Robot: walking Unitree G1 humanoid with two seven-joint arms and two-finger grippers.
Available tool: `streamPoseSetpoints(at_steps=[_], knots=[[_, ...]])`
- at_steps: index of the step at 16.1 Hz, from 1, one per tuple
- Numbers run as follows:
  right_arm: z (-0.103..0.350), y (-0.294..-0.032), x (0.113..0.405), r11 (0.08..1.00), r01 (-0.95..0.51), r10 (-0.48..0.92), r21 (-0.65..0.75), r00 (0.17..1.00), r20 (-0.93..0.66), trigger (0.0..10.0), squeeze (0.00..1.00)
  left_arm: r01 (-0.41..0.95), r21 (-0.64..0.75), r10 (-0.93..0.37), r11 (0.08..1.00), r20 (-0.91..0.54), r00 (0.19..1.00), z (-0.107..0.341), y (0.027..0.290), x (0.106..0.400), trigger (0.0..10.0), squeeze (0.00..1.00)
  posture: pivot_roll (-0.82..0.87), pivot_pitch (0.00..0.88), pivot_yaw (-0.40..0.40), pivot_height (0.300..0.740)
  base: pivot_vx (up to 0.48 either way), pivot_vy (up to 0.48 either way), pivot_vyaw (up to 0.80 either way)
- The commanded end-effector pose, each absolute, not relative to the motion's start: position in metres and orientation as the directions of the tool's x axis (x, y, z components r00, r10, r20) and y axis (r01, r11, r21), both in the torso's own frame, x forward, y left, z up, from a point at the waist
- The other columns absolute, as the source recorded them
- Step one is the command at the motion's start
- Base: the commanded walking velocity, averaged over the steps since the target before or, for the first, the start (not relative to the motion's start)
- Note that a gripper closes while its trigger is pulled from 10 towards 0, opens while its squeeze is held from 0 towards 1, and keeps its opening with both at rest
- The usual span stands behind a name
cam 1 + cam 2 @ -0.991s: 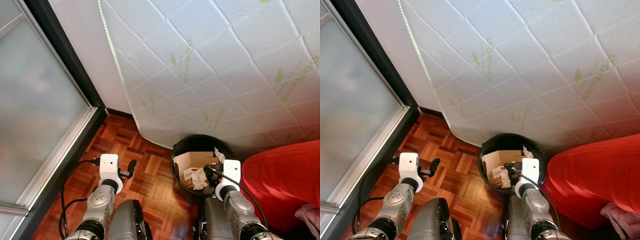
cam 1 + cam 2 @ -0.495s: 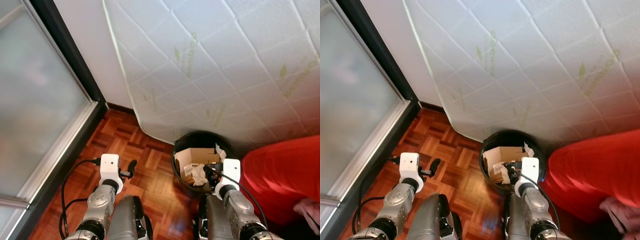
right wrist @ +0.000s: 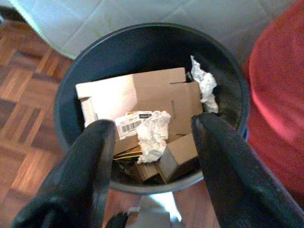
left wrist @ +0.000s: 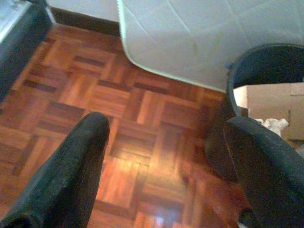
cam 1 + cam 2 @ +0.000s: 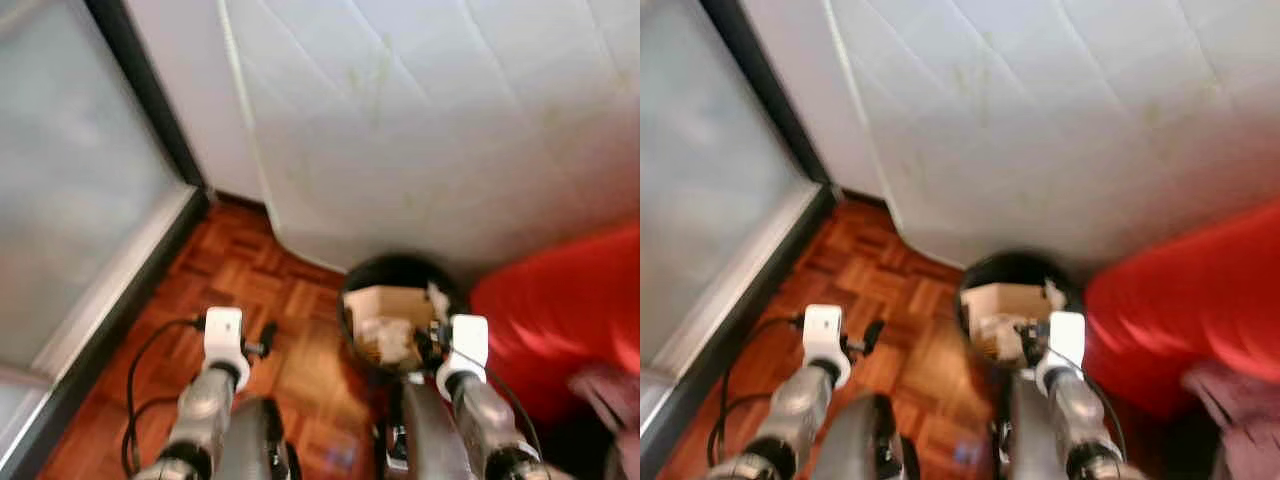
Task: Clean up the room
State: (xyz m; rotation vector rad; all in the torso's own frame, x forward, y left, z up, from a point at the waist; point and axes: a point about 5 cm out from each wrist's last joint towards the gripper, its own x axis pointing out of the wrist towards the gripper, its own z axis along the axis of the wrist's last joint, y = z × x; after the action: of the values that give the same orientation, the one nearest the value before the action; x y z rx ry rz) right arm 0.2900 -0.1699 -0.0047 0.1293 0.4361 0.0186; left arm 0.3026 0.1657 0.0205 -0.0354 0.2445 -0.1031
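Observation:
A round black trash bin [image 3: 142, 47] stands on the parquet floor against a leaning white mattress [image 5: 420, 120]. Inside lie a flattened cardboard box [image 3: 142, 92], crumpled white paper [image 3: 152, 133] and a small box [image 3: 178, 152]. My right gripper [image 3: 152, 156] hovers open right above the bin's near rim, nothing between its fingers. My left gripper [image 4: 166, 161] is open and empty over bare parquet, to the left of the bin [image 4: 266, 61]. Both eye views are blurred.
A red fabric mass [image 5: 560, 310] lies right of the bin, with a pinkish cloth [image 5: 1240, 390] at its near edge. A frosted glass sliding door [image 5: 80, 180] with a dark frame runs along the left. Parquet floor [image 5: 240, 270] stretches between the door and the bin.
The head camera has shifted and the eye views are now blurred; the scene slid slightly. Both grippers have moved slightly and stay open.

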Motion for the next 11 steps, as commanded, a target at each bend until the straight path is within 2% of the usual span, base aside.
streamPoseSetpoints(at_steps=[1,11], knots=[[-0.0103,-0.1631,0.2851,0.990,-0.002,0.065,0.141,0.894,-0.442,10.0,0.00,0.070,-0.048,-0.080,0.996,-0.273,0.959,0.0127,0.1732,0.2955,10.0,0.00,-0.03,0.218,0.077,0.615,0.000,0.000,0.00],[-0.0131,-0.1614,0.2844,0.991,-0.034,0.094,0.131,0.871,-0.483,10.0,0.00,0.070,-0.041,-0.079,0.997,-0.303,0.950,0.0097,0.1738,0.2944,10.0,0.00,-0.03,0.219,0.080,0.615,0.000,0.000,0.00]])
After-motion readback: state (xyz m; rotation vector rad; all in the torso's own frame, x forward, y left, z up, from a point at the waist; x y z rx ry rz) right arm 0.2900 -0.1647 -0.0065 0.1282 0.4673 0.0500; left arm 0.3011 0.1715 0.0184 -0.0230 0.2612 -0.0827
